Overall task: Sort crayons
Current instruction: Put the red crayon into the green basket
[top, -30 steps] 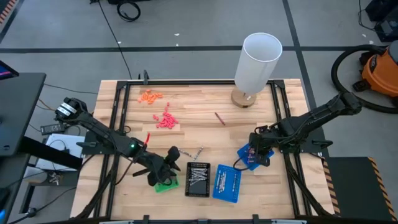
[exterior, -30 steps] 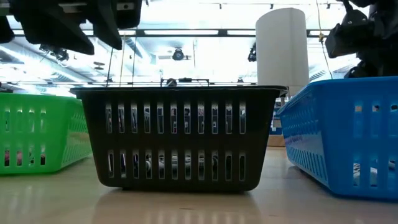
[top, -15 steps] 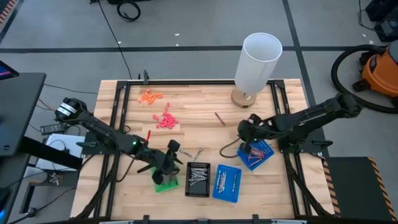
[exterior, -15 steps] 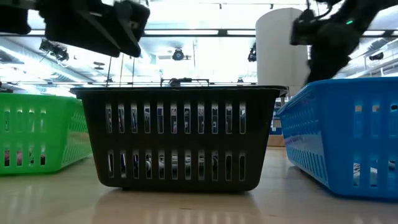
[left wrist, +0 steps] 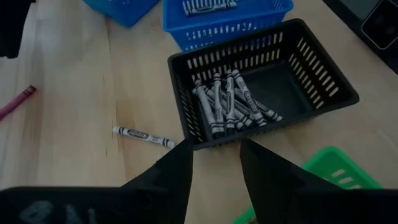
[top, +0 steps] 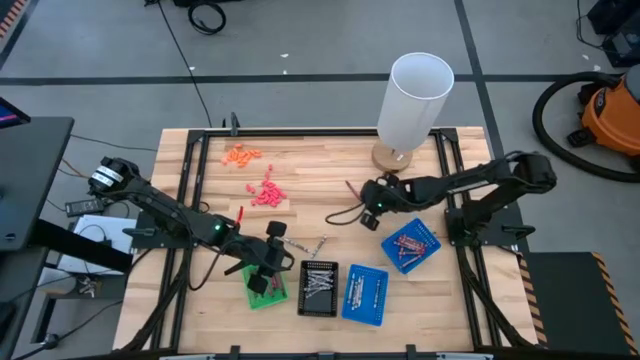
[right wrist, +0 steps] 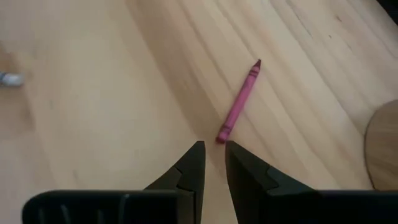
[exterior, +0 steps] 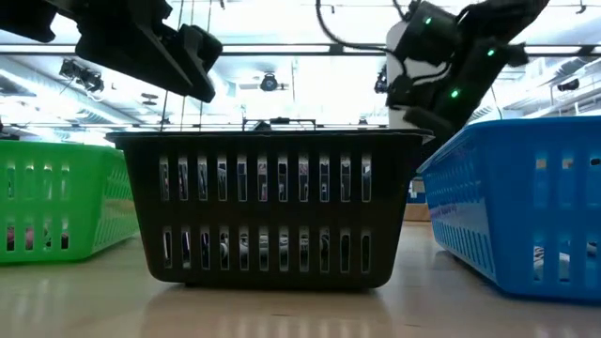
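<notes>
Two tools are at work over the wooden table (top: 320, 170). The left tool (left wrist: 214, 158) has its fingers spread with nothing between them; it hangs by the near wall of the black tray (left wrist: 323, 74), with the green tray (top: 266, 290) under it. The right tool (right wrist: 213, 158) has its fingers drawn close, a narrow gap left between them, pinching nothing; their tips stand just short of the near end of a maroon crayon (right wrist: 238, 102) lying loose on the bare wood, apart from it as far as can be told.

From above, the left arm reaches in from the table's left edge, stretched low toward the trays at the front. The right arm comes from the right edge, extended across toward the middle, its tool (top: 368, 197) just beside that maroon crayon (top: 353, 190), near the base of the white cylinder (top: 412, 100).

The left wrist view shows inside the black tray: a bundle of grey crayons (left wrist: 227, 102) lies there side by side, with one more grey crayon (left wrist: 143, 135) loose on the table beside it (another blue tray (left wrist: 236, 18) behind holds grey ones too). The high view adds a blue tray (top: 410, 246) of maroon crayons at the right, plus orange bits (top: 241, 155) and pink bits (top: 267, 193) at the back left. The low view shows the tray walls and both arms overhead.
</notes>
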{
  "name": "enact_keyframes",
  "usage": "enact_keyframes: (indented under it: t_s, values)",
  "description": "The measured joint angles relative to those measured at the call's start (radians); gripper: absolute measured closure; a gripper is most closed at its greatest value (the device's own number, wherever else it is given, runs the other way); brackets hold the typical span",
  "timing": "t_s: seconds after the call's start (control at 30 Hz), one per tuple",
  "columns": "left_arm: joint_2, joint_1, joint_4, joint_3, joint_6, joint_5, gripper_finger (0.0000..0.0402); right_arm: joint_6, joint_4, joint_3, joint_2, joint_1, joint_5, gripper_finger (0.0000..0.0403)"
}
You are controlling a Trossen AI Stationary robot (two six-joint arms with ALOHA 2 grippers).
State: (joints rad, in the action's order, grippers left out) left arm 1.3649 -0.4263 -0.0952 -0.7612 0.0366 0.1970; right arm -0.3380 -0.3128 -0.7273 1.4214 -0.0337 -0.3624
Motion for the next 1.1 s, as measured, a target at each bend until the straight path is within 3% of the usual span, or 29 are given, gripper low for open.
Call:
enact_keyframes:
  t_s: [1.1]
  values:
    - [0.0,0.0,-0.022,-0.001,-0.036,0.001,0.0257,0.087,0.447,0.001,0.329,-0.201,0.042,0.0331]
